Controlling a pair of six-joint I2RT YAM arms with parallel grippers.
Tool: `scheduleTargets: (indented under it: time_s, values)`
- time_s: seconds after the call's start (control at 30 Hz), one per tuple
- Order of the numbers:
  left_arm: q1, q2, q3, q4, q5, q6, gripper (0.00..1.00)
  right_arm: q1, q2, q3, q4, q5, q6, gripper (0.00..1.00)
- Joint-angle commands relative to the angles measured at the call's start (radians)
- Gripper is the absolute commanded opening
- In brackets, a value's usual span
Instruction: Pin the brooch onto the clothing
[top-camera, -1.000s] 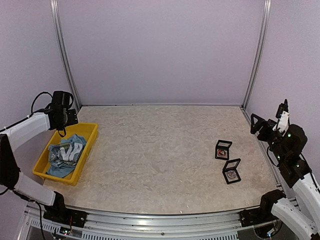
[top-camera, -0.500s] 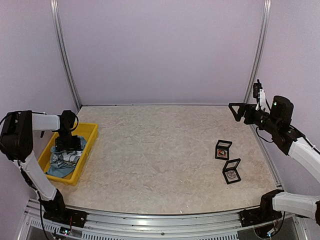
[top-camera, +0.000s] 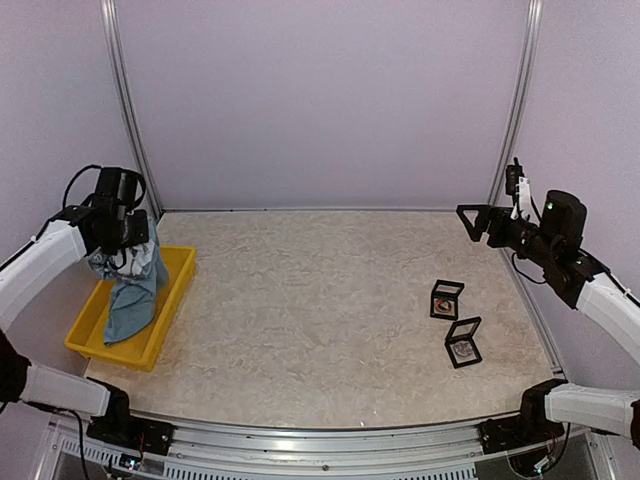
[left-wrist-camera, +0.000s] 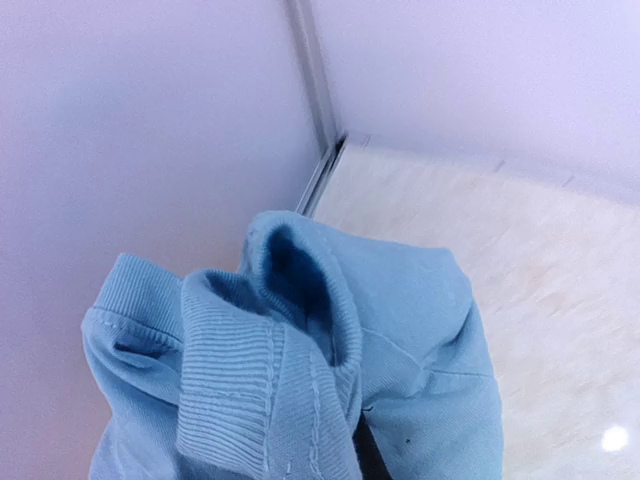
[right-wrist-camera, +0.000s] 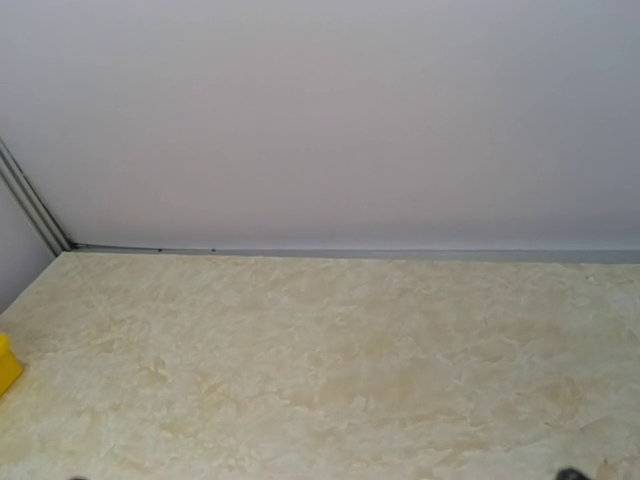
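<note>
— Our left claw (top-camera: 124, 245) is clamped on the light blue T-shirt (top-camera: 132, 295). The cloth hangs straight down from it, with its lower end in the yellow bin (top-camera: 108, 356) beneath the claw.

— From our left wrist, the T-shirt's ribbed edge bunches up right at the claw, and the fingers are buried in the cloth.

— Our right claw (top-camera: 470, 218) hovers high over the table (top-camera: 320, 300). Open or closed? It is open.

— Below it, toward our bases, a black case (top-camera: 447, 299) and a second case (top-camera: 463, 342) lie close together, well apart from the T-shirt.
</note>
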Motion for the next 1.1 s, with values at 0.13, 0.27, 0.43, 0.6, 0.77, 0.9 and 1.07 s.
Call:
scheduleTargets:
  time_s: [0.13, 0.27, 0.43, 0.6, 0.77, 0.9, 1.07]
  values:
    - [-0.612, 0.008, 0.420, 0.141, -0.132, 0.211, 0.00, 0.008, 0.018, 0.036, 0.045, -0.025, 0.062, 0.97]
    - [-0.647, 0.153, 0.484, 0.153, 0.179, 0.222, 0.00, 0.018, 0.021, 0.049, 0.022, -0.034, 0.078, 0.97]
    - [-0.609, 0.327, 0.471, 0.230, 0.378, 0.130, 0.00, 0.039, 0.045, 0.076, -0.039, -0.049, 0.056, 0.96]
    - [-0.606, 0.591, 0.517, 0.181, 0.519, -0.001, 0.00, 0.102, 0.134, 0.151, -0.133, -0.053, 0.024, 0.90]
    - [-0.543, 0.731, 0.469, 0.212, 0.529, -0.050, 0.00, 0.238, 0.275, 0.247, -0.252, 0.052, -0.035, 0.85]
    - [-0.458, 0.722, 0.379, 0.293, 0.540, -0.110, 0.17, 0.357, 0.421, 0.303, -0.312, 0.159, -0.049, 0.80]
    - [-0.395, 0.627, 0.233, 0.375, 0.501, -0.181, 0.63, 0.475, 0.600, 0.371, -0.360, 0.205, -0.058, 0.73]
